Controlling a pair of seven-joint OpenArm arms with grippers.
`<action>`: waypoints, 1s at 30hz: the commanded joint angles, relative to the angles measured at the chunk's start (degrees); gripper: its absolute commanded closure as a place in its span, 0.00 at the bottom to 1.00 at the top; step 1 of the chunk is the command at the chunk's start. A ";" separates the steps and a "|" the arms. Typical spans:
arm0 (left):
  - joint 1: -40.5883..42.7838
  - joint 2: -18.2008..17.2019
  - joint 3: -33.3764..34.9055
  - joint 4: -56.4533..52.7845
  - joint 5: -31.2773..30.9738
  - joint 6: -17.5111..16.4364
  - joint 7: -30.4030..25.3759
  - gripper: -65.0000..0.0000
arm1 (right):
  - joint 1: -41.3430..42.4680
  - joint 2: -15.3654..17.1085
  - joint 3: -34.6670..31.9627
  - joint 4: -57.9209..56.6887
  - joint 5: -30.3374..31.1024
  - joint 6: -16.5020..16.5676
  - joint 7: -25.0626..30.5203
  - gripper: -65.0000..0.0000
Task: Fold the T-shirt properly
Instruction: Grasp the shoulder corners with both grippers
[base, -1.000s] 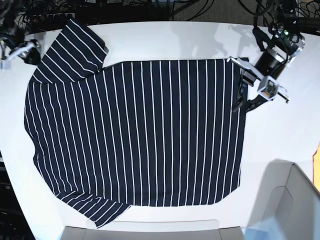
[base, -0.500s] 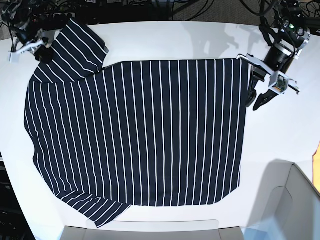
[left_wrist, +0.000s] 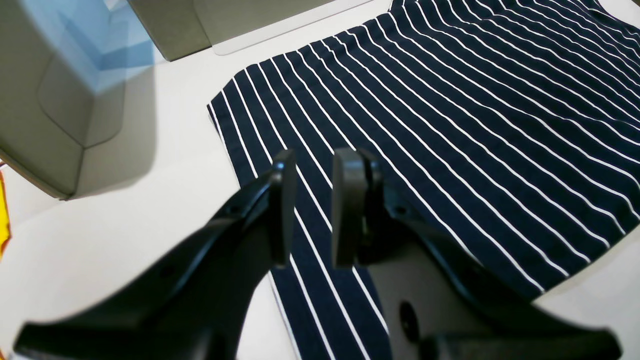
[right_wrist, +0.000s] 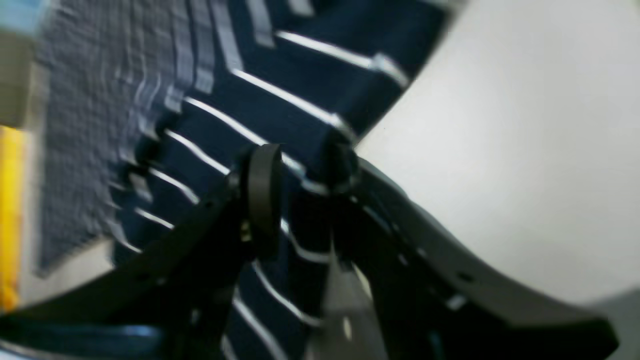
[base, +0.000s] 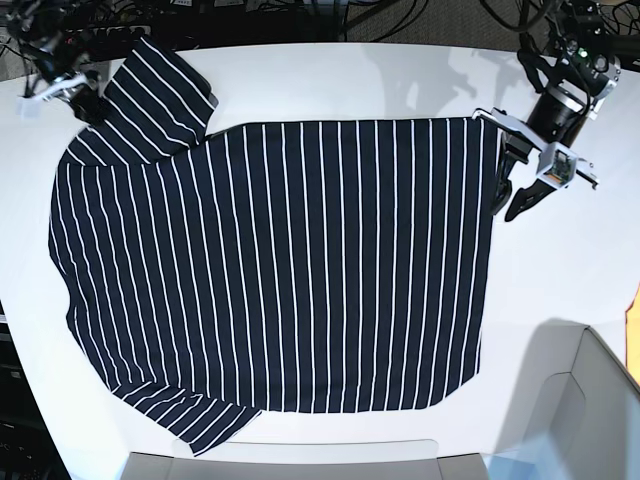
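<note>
A: What do we see at the left gripper (left_wrist: 307, 207)?

B: Its fingers (left_wrist: 282, 205) stand parted with a narrow gap, nothing between them. Through the gap we see the T-shirt (left_wrist: 450, 110) lying below, near its hem edge. In the base view that gripper (base: 512, 205) sits at the shirt's right edge.

A: And the right gripper (right_wrist: 300, 172)?

B: That wrist picture is blurred, but we think its fingers (right_wrist: 260, 192) are parted, not yet pinching the striped cloth near the sleeve edge. In the base view it (base: 85, 103) meets the shirt at the upper left sleeve.

A: Where does the shirt lie?

B: Spread flat across the white bench (base: 340, 80), stripes running front to back, one sleeve angled up at the far left, the other at the near left corner. A grey bin (base: 590, 400) stands at the bench's near right.
</note>
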 joint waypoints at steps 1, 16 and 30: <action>-0.02 -0.76 -0.63 0.94 -2.36 0.29 -1.52 0.80 | -1.79 -1.33 -1.17 -1.23 -9.40 0.69 -8.13 0.73; 2.44 -0.50 -6.17 0.77 -12.38 0.29 6.83 0.80 | -9.53 -0.71 -8.30 0.00 -3.24 0.69 -7.86 0.73; -6.87 1.52 -13.29 -3.80 -19.76 0.29 46.30 0.80 | -9.09 -0.80 -8.03 11.70 -8.08 0.69 -7.77 0.73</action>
